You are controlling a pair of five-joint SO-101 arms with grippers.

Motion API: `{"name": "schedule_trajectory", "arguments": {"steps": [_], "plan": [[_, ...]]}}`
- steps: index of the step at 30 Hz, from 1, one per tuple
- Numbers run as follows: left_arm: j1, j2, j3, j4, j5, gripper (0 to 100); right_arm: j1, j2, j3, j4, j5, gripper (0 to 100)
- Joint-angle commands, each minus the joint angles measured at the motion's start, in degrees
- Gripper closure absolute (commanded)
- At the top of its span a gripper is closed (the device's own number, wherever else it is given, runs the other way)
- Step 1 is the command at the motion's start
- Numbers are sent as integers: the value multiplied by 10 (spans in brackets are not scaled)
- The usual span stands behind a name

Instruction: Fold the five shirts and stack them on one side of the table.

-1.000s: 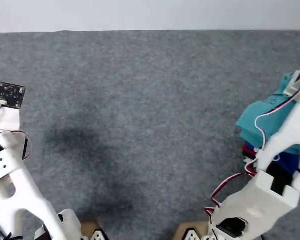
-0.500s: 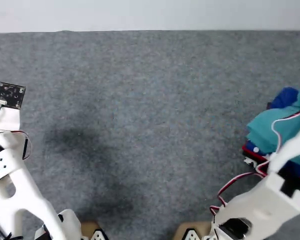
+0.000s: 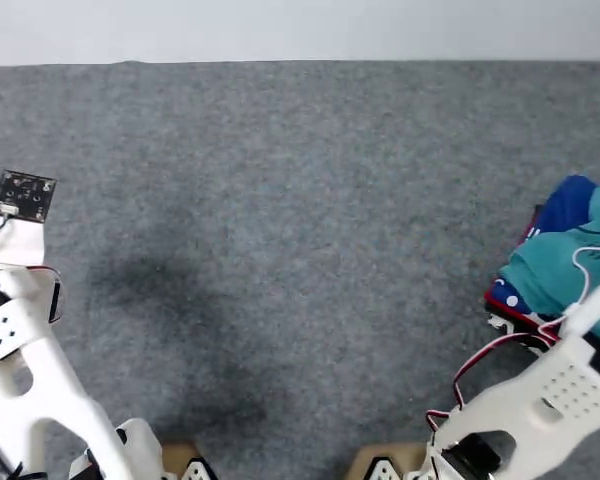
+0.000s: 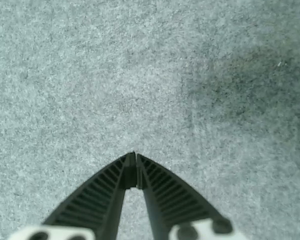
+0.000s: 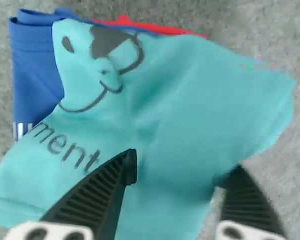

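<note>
Hovering wide open directly over the teal shirt (image 5: 190, 85) at the right edge of the counter (image 3: 300, 180), the right pincer (image 5: 184, 165) is nearer; left pincer (image 4: 135, 159) closed

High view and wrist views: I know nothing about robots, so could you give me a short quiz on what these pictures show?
1. True or false: the left pincer is shut and empty above the grey felt table cover.
2. Which shirt lies topmost? A. red shirt B. blue shirt C. teal cotton shirt with a dark print
3. Fill in: the right pincer hangs ___ over the teal shirt.
Key: 1 true; 2 C; 3 open.
</note>
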Motion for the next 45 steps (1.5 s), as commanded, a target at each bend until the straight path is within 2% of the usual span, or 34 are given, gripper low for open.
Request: {"name": "schedule_trajectory", "arguments": {"steps": [1, 6, 8, 14, 16, 25, 33, 38, 41, 45], "plan": [[4, -11, -1, -5, -5, 994, -15, -74, -63, 33, -12, 677], [4, -11, -1, -5, -5, 994, -56, -102, -62, 58, -13, 682], [4, -11, -1, -5, -5, 994, -70, -88, -34, 53, -13, 719], [4, -11, -1, -5, -5, 994, -100, -41, 16, 59, -13, 998], [4, -11, -1, -5, -5, 994, -100, -41, 48, 59, -13, 963], [4, -11, -1, -7, -5, 994, -90, -43, 232, 62, -8, 989], [4, -11, -1, -9, -6, 994, -80, -51, 288, 63, 57, 990], [4, -11, -1, -10, -6, 994, -95, -140, 287, 53, 87, 987], [4, -11, 0, -10, -6, 994, -106, -180, 285, 7, 85, 987], [4, -11, 0, -10, -6, 994, -102, -183, 287, -106, 84, 987]]}}
